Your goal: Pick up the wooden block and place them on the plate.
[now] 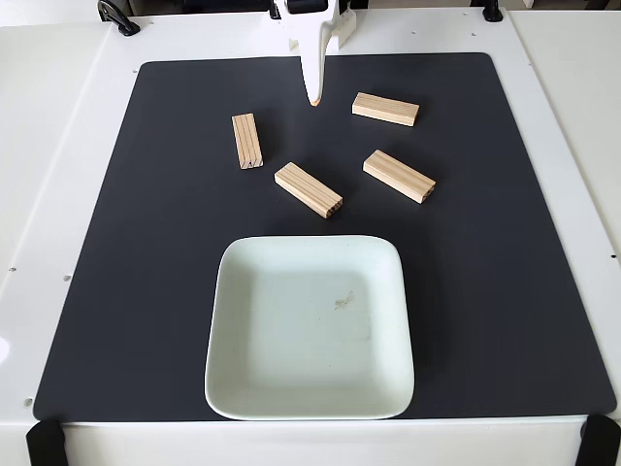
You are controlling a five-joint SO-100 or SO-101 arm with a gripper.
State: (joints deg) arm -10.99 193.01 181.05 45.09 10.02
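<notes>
Four wooden blocks (pixel 309 190) lie unpicked beyond the plate (pixel 309 398); the tool (pixel 313 97), seemingly closed and empty, must be opened and lowered.

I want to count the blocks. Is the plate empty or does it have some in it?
Empty. The plate holds only a small smudge; all four blocks lie on the black mat.

4 wooden blocks (pixel 308 190) look like pale, grainy pine; the plate (pixel 238 379) is smooth and shiny; the black mat (pixel 146 252) is dull.
</notes>
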